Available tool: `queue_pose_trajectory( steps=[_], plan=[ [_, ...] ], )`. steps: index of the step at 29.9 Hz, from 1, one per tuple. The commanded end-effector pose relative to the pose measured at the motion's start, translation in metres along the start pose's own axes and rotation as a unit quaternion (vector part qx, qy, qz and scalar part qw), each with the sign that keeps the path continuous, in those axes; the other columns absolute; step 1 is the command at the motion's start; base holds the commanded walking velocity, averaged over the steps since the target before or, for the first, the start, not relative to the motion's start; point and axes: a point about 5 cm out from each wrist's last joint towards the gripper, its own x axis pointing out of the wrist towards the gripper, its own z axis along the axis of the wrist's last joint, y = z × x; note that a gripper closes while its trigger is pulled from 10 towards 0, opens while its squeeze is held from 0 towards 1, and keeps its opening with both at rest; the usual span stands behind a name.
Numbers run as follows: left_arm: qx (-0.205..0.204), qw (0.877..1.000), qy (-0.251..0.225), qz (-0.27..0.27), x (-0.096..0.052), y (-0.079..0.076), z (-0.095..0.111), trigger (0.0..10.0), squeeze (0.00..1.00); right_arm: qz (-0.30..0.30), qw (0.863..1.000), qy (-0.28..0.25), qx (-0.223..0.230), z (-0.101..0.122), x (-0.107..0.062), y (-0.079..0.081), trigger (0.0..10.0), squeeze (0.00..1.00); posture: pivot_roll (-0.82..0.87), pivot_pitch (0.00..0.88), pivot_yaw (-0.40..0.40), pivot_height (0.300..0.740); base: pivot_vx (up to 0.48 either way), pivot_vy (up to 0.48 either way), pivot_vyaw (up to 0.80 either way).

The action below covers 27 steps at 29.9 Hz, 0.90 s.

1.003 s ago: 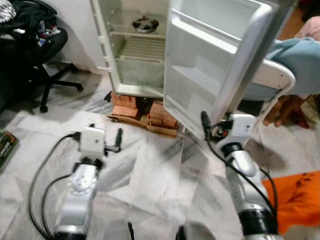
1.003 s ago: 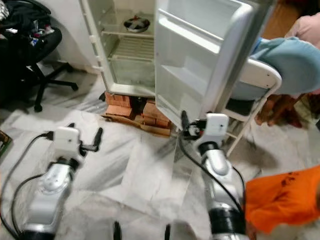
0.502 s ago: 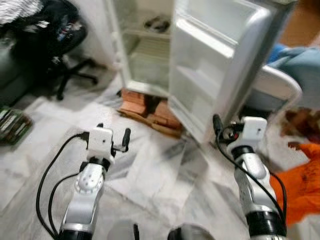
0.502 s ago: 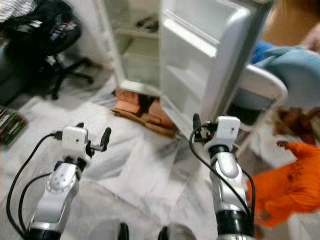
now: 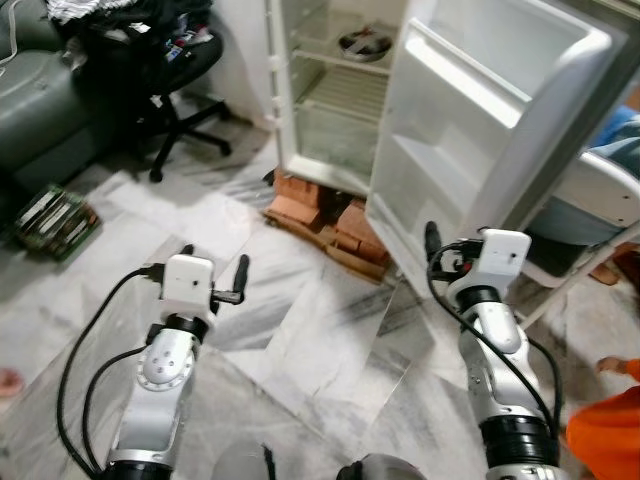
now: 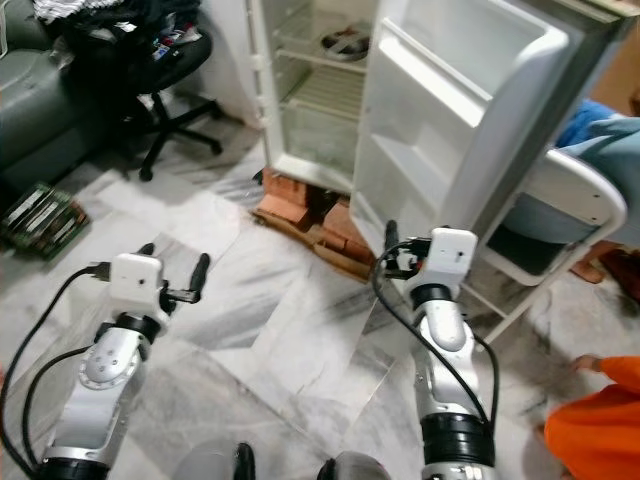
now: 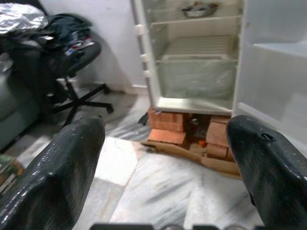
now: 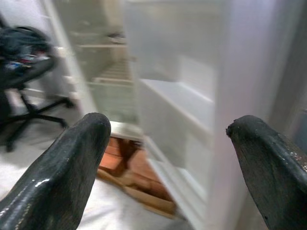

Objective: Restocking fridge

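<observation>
We hold our left gripper [image 7: 165, 158] and right gripper [image 8: 168, 163] above the marble floor [image 5: 300, 350], fingers spread and empty, facing the fridge [image 5: 345, 100] just ahead, its door [image 5: 480, 130] open beside our right gripper.

Floor: white and grey veined marble tiles [image 5: 300, 340] covered the room.
Wall: a plain white wall [image 5: 240, 50] stood at the back.
Chair, left: a black swivel office chair [image 5: 165, 90] on a star base, heaped with dark clothes, stood near the wall.
Sofa: a grey padded sofa [image 5: 35, 110] sat at the far left.
Books: a stack of green books [image 5: 55, 220] lay on the floor just beside the sofa.
Bricks: red bricks [image 5: 325, 215] lay on a flat brown board on the floor.
Chair, right: a white-framed chair [image 6: 560, 215] stood at the right.
Light: even, soft daylight.
</observation>
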Motion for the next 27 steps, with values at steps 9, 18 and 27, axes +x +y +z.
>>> queue_pose_trajectory(
  steps=[9, 18, 27],
  plan=[
    [0.006, 1.000, 0.009, 0.003, -0.002, 0.006, -0.004, 10.0, 0.00, -0.004, 1.000, -0.004, 0.003, 0.002, 0.004, 0.003, 10.0, 0.00, -0.03, 0.076, 0.008, 0.740, 0.364, 0.000, -0.46],
    [0.010, 0.999, 0.033, 0.011, -0.008, 0.009, -0.012, 10.0, 0.00, -0.010, 1.000, -0.007, 0.001, 0.002, 0.003, 0.001, 10.0, 0.00, -0.03, 0.079, 0.010, 0.740, 0.066, 0.000, 0.00],
    [0.026, 0.996, 0.078, 0.040, -0.031, 0.023, -0.027, 10.0, 0.00, -0.043, 0.999, -0.015, 0.020, 0.011, 0.025, -0.003, 10.0, 0.00, 0.01, 0.086, 0.001, 0.740, 0.000, 0.000, 0.00]
  ],
)
